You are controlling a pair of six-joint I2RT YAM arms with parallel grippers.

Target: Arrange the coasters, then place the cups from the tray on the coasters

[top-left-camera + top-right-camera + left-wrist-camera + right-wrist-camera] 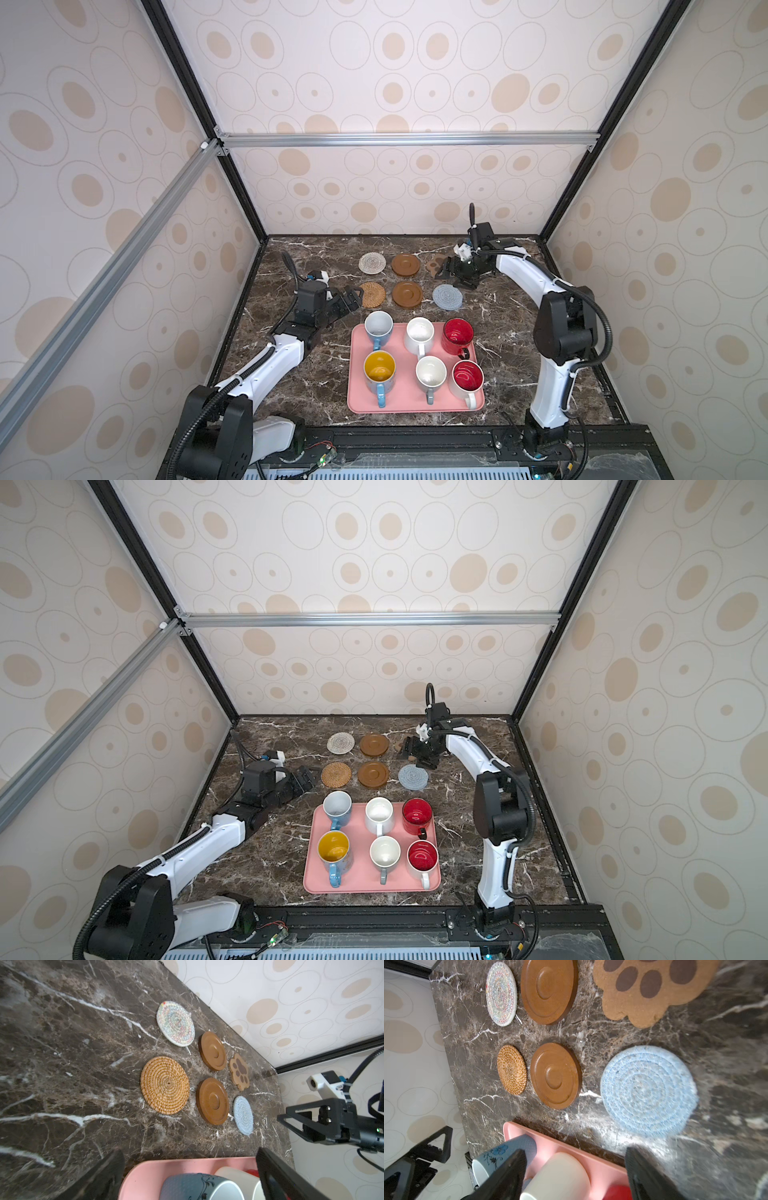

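Note:
Six coasters lie in two rows at the back: grey-white woven (372,263), brown disc (406,265), paw-shaped (240,1071), tan rattan (372,294), brown disc (407,294), pale blue-grey (447,297). The pink tray (357,399) in front holds six upright cups, among them the blue one (378,325), a white one (420,333) and the red one (457,334). My left gripper (353,297) is open and empty, just left of the rattan coaster. My right gripper (453,276) hovers open and empty, partly hiding the paw coaster in both top views.
The brown marble table (299,386) ends at patterned walls on three sides. A black frame rail (415,436) runs along the front edge. The right arm (557,332) arches over the table's right side and the left arm (266,370) lies low along its left.

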